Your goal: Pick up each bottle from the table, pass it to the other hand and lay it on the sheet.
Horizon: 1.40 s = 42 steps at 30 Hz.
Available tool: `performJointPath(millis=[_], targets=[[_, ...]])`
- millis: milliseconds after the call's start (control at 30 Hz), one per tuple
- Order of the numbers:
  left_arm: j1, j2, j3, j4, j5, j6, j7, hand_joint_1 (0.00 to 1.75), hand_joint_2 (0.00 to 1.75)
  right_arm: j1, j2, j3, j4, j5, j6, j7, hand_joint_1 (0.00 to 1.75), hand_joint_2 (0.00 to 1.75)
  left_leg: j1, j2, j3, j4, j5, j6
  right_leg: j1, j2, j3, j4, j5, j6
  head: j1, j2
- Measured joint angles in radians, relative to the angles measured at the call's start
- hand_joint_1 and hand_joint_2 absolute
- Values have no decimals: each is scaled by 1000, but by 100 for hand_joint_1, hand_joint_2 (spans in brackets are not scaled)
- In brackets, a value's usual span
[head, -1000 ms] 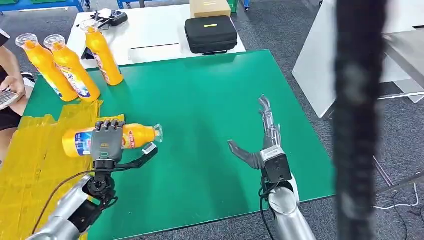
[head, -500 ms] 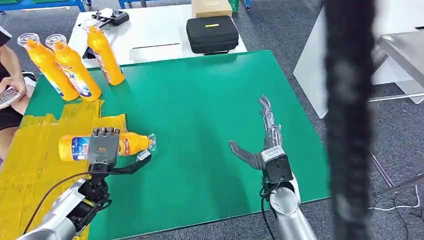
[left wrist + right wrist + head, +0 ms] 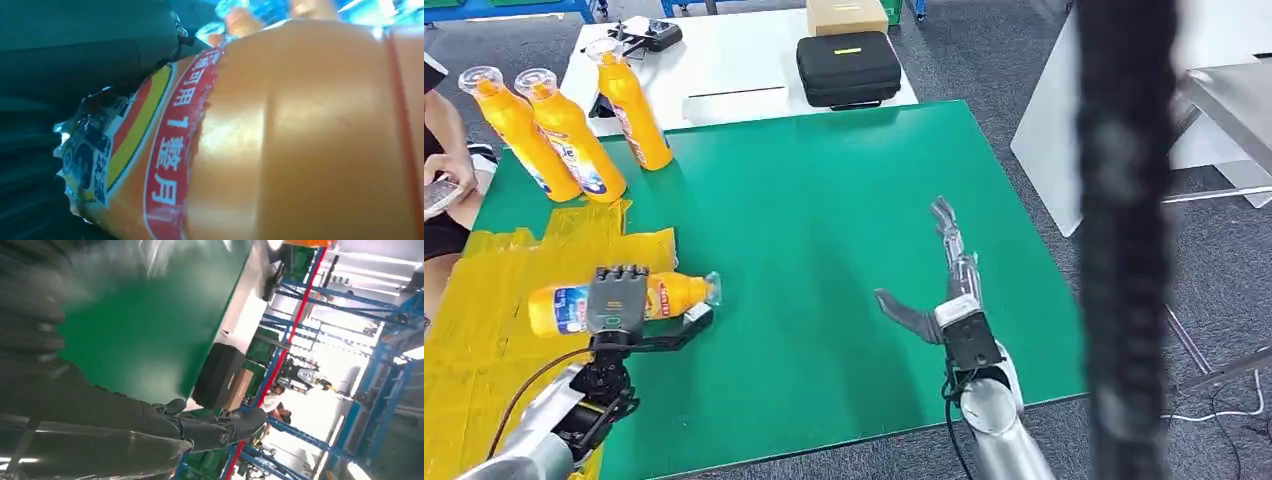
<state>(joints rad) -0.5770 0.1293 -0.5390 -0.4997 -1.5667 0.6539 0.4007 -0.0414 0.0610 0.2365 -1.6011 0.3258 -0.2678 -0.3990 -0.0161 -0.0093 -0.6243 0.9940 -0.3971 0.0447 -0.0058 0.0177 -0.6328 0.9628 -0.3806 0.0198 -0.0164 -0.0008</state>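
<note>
My left hand (image 3: 617, 303) grips an orange bottle (image 3: 669, 295) lying sideways, its clear cap pointing right, at the right edge of the yellow sheet (image 3: 484, 320). The left wrist view shows that bottle's orange body (image 3: 300, 140) and red and yellow label close up. Three more orange bottles (image 3: 569, 130) stand upright at the far left of the green table (image 3: 824, 220). My right hand (image 3: 939, 290) hovers open above the table's right part, fingers stretched forward and thumb out to the left, holding nothing. The right wrist view shows its dark fingers (image 3: 215, 432) over the green surface.
A person sits at the far left holding a phone (image 3: 439, 195). Beyond the green table stands a white table (image 3: 724, 60) with a black case (image 3: 846, 68), a cardboard box (image 3: 844, 15) and a controller. A dark blurred post (image 3: 1124, 240) crosses the right side.
My left hand has carried the bottle leftward and toward me, over the sheet's edge. My right hand has drawn slightly back, still open.
</note>
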Motion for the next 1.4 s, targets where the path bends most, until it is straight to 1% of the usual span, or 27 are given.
performJointPath(millis=[67,200,333,633,733,800,867,967,1000,1067,1100,1133,1200,1267,1333,1400], targets=[[8,0,20,1,1,28,73,0,175,0,2,0,0,4,3,6,0,175,0,0,0,0,0,0,0,0,0,0,0,0,0,0],[24,1,35,-10,1,45,180,0,175,-6,4,0,5,3,6,19,0,175,0,-1,0,0,0,0,0,-1,0,0,0,0,0,0],[52,6,48,-56,0,46,236,0,175,-12,5,1,8,0,2,30,0,175,0,-1,-1,0,0,0,0,-1,0,0,0,0,0,0],[103,11,110,-139,0,47,242,0,175,-12,10,1,15,-1,-3,33,0,175,0,-1,-1,0,0,0,0,-1,0,0,0,0,0,0],[123,11,140,-166,-1,47,216,0,175,-12,11,1,21,-1,-3,34,0,175,0,-1,-1,0,0,0,0,-1,0,0,0,0,0,0],[137,8,169,-188,-1,47,177,0,175,-14,13,2,26,-1,-3,34,0,175,0,-1,-1,0,0,0,0,-1,0,0,0,0,0,0],[154,-3,214,-210,5,47,111,0,175,-14,13,2,30,-2,-5,34,0,175,0,-1,-1,0,0,0,0,-1,0,0,0,0,0,0],[181,-39,321,-253,89,47,-74,0,175,-14,13,2,35,-3,-8,34,0,175,0,-1,-1,0,0,0,0,-1,0,0,0,0,0,0],[185,-55,356,-262,146,47,-158,0,175,-14,13,2,37,-5,-9,34,0,175,0,-1,-1,0,0,0,0,-1,-1,0,0,0,0,0],[188,-100,442,-274,370,30,-425,0,175,-14,12,2,39,-19,-10,34,0,175,0,-1,-1,0,0,0,0,-1,0,0,0,0,0,0],[187,-116,488,-276,517,-4,-567,0,175,-14,12,2,41,-30,-10,32,0,175,0,-1,-1,0,0,0,0,-1,0,0,0,0,0,0],[189,-149,543,-287,728,-88,-732,0,175,-14,12,2,44,-51,-5,27,0,175,-1,-1,-1,0,0,0,-1,-1,0,0,0,0,0,0],[209,-185,603,-351,1040,-295,-885,0,175,-14,11,2,52,-93,4,8,0,175,-1,-1,-1,0,0,0,-1,-1,0,0,0,0,1,0],[242,-212,616,-453,1284,-497,-941,0,175,-19,11,2,63,-127,6,-8,0,175,-1,-1,-1,0,0,0,-1,-1,0,0,0,0,0,0],[278,-232,611,-558,1431,-623,-937,0,175,-20,11,2,69,-147,5,-18,0,175,-1,-1,-1,0,0,0,-1,-1,0,0,0,0,0,0],[321,-242,582,-676,1522,-714,-918,0,175,-13,12,2,69,-150,-8,-30,0,175,-1,-1,-1,0,-1,0,-1,-1,-1,0,0,0,0,0]])
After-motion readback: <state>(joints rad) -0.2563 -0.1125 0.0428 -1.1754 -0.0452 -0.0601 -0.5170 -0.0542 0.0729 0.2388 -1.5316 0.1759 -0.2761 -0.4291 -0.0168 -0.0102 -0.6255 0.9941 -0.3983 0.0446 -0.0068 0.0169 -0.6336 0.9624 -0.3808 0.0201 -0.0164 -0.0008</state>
